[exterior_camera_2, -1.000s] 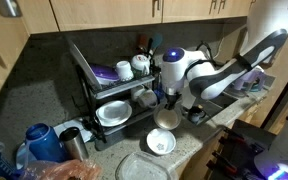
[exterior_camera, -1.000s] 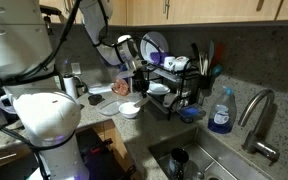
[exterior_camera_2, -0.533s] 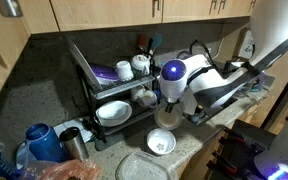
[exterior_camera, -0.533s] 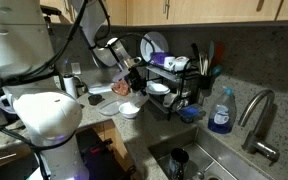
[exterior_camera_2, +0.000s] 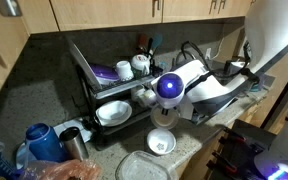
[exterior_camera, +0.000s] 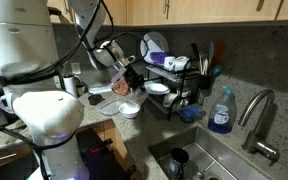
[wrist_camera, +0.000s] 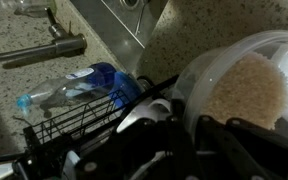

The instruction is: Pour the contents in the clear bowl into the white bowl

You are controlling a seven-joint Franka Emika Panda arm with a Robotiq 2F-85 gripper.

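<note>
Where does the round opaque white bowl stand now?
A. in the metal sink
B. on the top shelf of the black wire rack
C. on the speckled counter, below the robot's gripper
C: the round opaque white bowl rests on the speckled counter, with the gripper above it.

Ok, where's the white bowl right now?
In both exterior views the white bowl sits on the counter just in front of the dish rack, directly under the raised clear bowl.
</note>
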